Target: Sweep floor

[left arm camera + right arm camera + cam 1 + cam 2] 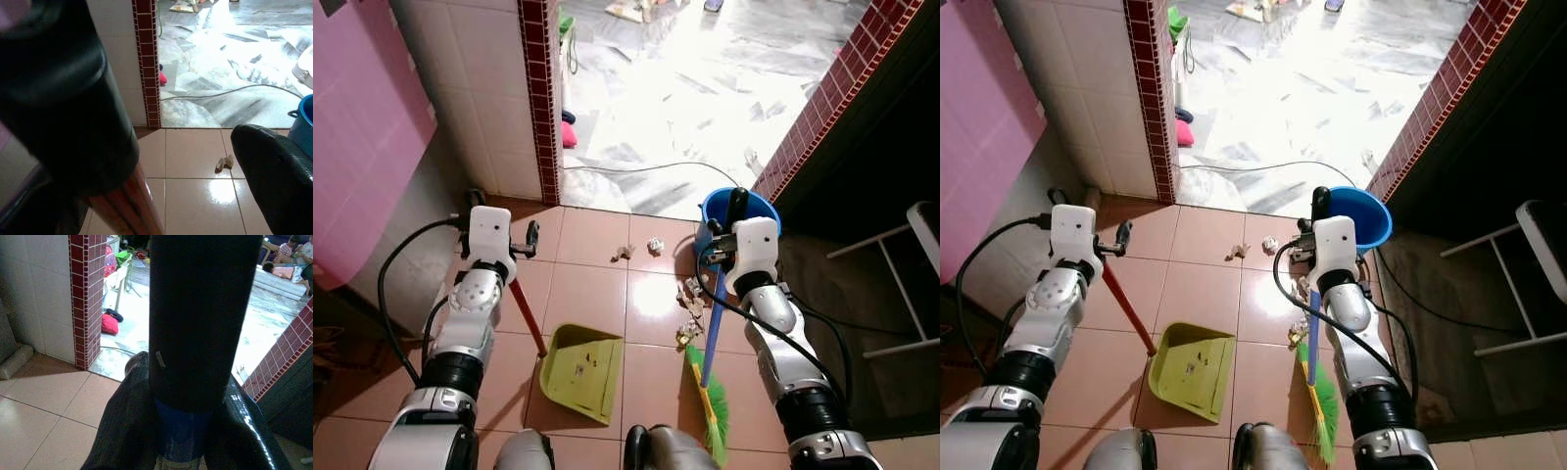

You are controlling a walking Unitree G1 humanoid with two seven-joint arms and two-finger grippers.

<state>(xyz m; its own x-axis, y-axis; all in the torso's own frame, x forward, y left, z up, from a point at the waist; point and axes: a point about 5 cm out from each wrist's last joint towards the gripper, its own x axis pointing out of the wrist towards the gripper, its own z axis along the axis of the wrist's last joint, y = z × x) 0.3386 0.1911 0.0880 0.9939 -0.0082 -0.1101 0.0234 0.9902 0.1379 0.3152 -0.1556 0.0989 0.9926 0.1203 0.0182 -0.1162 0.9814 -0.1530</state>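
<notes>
Green dustpan [579, 370] lies on the tan tiled floor [587, 294], its red handle [524, 311] between the left gripper's open fingers. Beside it, the right gripper [722, 243] grips the blue broom [710, 377]. Scraps [690, 299] lie between. Beyond stands a blue bucket [715, 211], its contents hidden.

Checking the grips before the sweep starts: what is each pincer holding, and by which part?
Left pincer holds nothing, open around the top of the dustpan's red handle. Right pincer holds the broom near the top of its blue stick.
</notes>
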